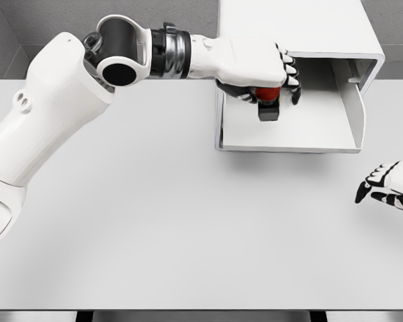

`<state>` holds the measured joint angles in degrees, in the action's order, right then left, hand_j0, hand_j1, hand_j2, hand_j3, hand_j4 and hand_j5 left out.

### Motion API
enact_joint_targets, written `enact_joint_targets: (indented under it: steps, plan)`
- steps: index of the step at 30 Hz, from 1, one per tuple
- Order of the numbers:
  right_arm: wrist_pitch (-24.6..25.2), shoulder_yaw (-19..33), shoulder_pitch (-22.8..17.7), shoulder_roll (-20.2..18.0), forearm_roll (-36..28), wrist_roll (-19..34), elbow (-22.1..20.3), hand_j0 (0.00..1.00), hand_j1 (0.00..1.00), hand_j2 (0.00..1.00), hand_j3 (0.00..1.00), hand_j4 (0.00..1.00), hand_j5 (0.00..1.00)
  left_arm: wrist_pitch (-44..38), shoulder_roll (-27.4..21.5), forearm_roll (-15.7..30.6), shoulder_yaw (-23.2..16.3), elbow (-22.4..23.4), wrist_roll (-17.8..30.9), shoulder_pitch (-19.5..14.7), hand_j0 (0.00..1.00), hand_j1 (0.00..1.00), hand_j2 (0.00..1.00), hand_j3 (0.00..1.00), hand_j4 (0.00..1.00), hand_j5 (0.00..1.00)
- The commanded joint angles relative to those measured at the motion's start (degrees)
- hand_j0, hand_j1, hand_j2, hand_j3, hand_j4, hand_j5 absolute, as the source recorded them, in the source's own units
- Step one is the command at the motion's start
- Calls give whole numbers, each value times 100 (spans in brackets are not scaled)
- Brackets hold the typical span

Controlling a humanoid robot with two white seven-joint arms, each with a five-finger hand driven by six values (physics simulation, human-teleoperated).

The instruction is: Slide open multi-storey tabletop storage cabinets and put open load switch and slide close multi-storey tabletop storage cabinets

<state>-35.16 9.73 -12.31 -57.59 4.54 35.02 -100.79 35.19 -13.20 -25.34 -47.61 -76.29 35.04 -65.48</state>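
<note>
Two white arms reach over a pale grey table (154, 235) where a white tabletop storage cabinet (295, 27) stands at the far edge, its bottom drawer (289, 137) pulled out toward the robot. The left arm stretches in a long diagonal from the near left corner up to that drawer, and the left hand (258, 67) hangs over the drawer's rear half, close under the cabinet's front face. Its black-padded fingers (294, 84) are curled down around the load switch (269, 100), a small part with a red top and a black base. The red top sits inside the grip, while the black base pokes out beneath the palm, just above the drawer floor; whether it touches that floor cannot be told from where the camera stands. The switch lies left of the drawer's middle, near its left wall, with most of the drawer's white floor stretching away to its right and front. The drawer's front lip is the part nearest the robot, casting a thin shadow on the table. Just off the drawer's front right corner and nearer the robot than its front lip, the right hand (389, 188) shows at the picture's edge, low over the table, its fingers loosely bent and pointing left, with nothing in them. Grey walls close the scene behind the cabinet.
</note>
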Motion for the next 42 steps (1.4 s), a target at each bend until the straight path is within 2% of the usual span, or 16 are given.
enact_joint_targets:
  steps: [1,8,10,12,13,15,16,19,20,23,25,26,27,30,36,42]
  plan:
    - [16,-33,9,-7,-32,-2,-2,50,50,50,50,50,50,-19,10,21,6,27,-4,0,100,100,100,100,100,100]
    - [16,-33,132,-7,-41,-2,-11,55,55,55,55,55,55,-19,212,82,14,-26,-4,-26,100,100,100,100,100,100]
    - [16,-340,343,-7,-41,-2,-11,54,54,54,54,54,54,-19,-59,1171,32,-517,-4,-325,100,100,100,100,100,100]
    - [16,-622,580,-7,-41,-2,-2,54,54,54,54,54,54,-19,-1087,2322,76,-1282,-4,-659,100,100,100,100,100,100]
    - [16,-666,633,-7,-41,-2,-2,54,54,54,54,54,54,-19,-1896,2938,181,-1546,-4,-879,100,100,100,100,100,100]
    - [16,-797,747,-7,-41,-2,-2,54,54,54,54,54,54,-19,-2810,3299,348,-1766,-4,-888,100,100,100,100,100,100]
    - [16,-903,809,-7,-41,-2,-2,54,54,54,54,54,54,-19,-3092,3308,322,-1766,-4,-835,100,100,100,100,100,100]
    - [16,-982,985,-7,-41,-2,-2,54,54,54,54,54,54,-19,-3944,3290,304,-1740,-4,78,100,100,100,100,100,100]
    - [16,-982,985,-7,-41,-2,-2,54,54,54,54,54,54,-19,-4182,3290,304,-1740,-4,527,100,100,100,100,100,100]
    - [16,-982,1116,-7,-41,-2,-2,54,54,54,54,54,54,-19,-4208,3132,313,-1626,-4,1204,100,100,100,100,100,100]
    - [16,-982,1204,-7,-41,-2,-2,54,54,54,54,54,54,-19,-4138,3106,313,-1581,-4,2047,100,100,100,100,100,100]
    - [16,-1026,1239,2,-41,-2,-2,54,54,54,54,54,54,-19,-4086,3088,313,-1599,-4,2215,100,100,100,100,100,100]
    - [16,-1149,1336,2,-41,-2,-2,54,54,54,54,54,54,-19,-4085,3079,313,-1590,-4,2232,100,100,100,100,100,100]
    - [16,-1325,1521,11,-41,-2,-2,54,54,54,54,54,54,-19,-3980,2447,304,-1573,-4,2285,100,100,100,100,100,100]
    - [16,-1483,1670,28,-41,-2,-2,54,54,54,54,54,54,-19,-4015,2332,252,-1485,-4,2294,100,100,100,100,100,100]
    - [16,-2045,2162,107,-41,-2,-2,55,55,55,55,55,55,-19,-4059,2332,252,-1485,-4,2294,100,100,100,100,100,100]
